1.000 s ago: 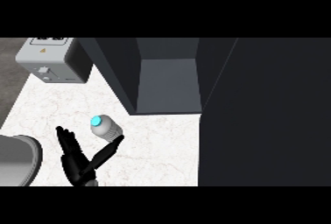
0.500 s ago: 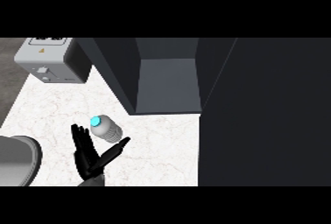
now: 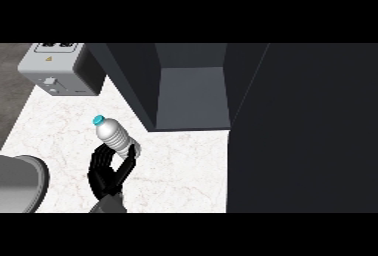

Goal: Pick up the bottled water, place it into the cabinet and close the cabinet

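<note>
The black robot hand (image 3: 109, 170) is entering from the lower edge of the head view, left of centre, and we are recording it as wrapping around the base of the clear plastic water bottle with the turquoise cap (image 3: 112, 134): fingers are showing on the bottle's left side and the thumb on its right. Going by position alone, we are taking this for the robot's left hand. No second hand is showing anywhere in the view.

The water bottle is standing over the white marbled bench (image 3: 177, 165), tilting slightly, its cap pointing up and to the left of the view and away from the hand. We are unable to confirm whether its base is resting on the bench or is lifted clear.

The dark open cabinet (image 3: 190, 97) is lying up and to the right of the bottle, nearby but apart, with its grey interior floor exposed. A large dark panel (image 3: 303, 130), which we are judging to be the cabinet door, is filling the right side of the view. We are judging that the coming move will carry the bottle up and rightward into that opening, keeping its long axis near upright.

A grey boxy appliance (image 3: 55, 67) is sitting at the upper left.
</note>
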Controlling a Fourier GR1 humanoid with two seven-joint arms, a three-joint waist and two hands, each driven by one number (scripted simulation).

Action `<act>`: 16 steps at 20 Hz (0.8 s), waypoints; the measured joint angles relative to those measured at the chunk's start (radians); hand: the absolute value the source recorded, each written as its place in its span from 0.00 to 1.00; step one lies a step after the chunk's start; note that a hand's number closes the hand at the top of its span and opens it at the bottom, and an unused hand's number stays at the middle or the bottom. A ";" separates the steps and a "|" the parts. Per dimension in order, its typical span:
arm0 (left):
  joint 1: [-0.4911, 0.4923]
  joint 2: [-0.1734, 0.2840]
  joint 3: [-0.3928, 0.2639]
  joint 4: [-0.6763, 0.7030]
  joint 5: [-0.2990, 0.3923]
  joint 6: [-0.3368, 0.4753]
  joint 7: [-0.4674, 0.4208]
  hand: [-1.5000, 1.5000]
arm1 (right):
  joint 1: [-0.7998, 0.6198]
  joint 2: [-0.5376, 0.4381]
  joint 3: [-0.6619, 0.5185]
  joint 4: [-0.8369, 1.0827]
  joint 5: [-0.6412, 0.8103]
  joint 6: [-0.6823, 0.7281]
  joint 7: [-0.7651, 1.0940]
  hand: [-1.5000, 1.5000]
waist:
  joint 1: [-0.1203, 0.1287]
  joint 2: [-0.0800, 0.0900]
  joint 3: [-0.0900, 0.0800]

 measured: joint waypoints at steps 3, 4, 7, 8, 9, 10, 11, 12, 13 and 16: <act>-0.015 0.000 0.004 0.030 0.025 -0.041 -0.026 1.00 | 0.002 -0.001 0.007 -0.001 0.002 0.000 0.004 0.00 | 0.003 -0.003 0.003; -0.021 0.000 0.002 0.043 0.034 -0.051 -0.032 1.00 | -0.007 -0.001 -0.006 0.002 0.002 -0.001 0.004 0.00 | 0.005 -0.004 0.005; -0.034 0.002 -0.003 0.070 0.038 -0.074 -0.048 1.00 | -0.002 -0.003 -0.008 0.000 0.002 0.003 0.000 0.00 | 0.005 -0.006 0.010; -0.042 0.004 -0.006 0.073 0.036 -0.074 -0.046 1.00 | 0.004 -0.005 -0.006 0.000 0.003 0.007 -0.006 0.00 | 0.006 -0.006 0.010; -0.045 0.011 -0.014 0.080 0.026 -0.093 -0.040 1.00 | 0.010 -0.008 -0.010 0.000 0.003 0.012 -0.012 0.00 | 0.004 -0.005 0.007; -0.042 0.017 -0.031 0.082 0.009 -0.115 -0.038 1.00 | 0.014 -0.009 -0.015 0.003 0.004 0.015 -0.018 0.00 | 0.004 -0.004 0.007; -0.040 0.025 -0.052 0.083 -0.010 -0.134 -0.027 1.00 | 0.019 -0.007 -0.016 0.005 0.004 0.017 -0.027 0.00 | 0.002 -0.005 0.007; -0.035 0.035 -0.079 0.080 -0.034 -0.163 -0.014 1.00 | 0.018 -0.005 -0.013 0.008 0.006 0.017 -0.031 0.00 | 0.003 -0.005 0.006; -0.033 0.044 -0.110 0.079 -0.061 -0.190 -0.002 1.00 | 0.015 -0.002 -0.005 0.010 0.008 0.014 -0.026 0.00 | 0.005 -0.004 0.006; -0.015 0.071 -0.194 0.060 -0.129 -0.293 0.029 1.00 | 0.012 0.003 0.001 0.012 0.011 0.011 -0.030 0.00 | 0.008 -0.004 0.003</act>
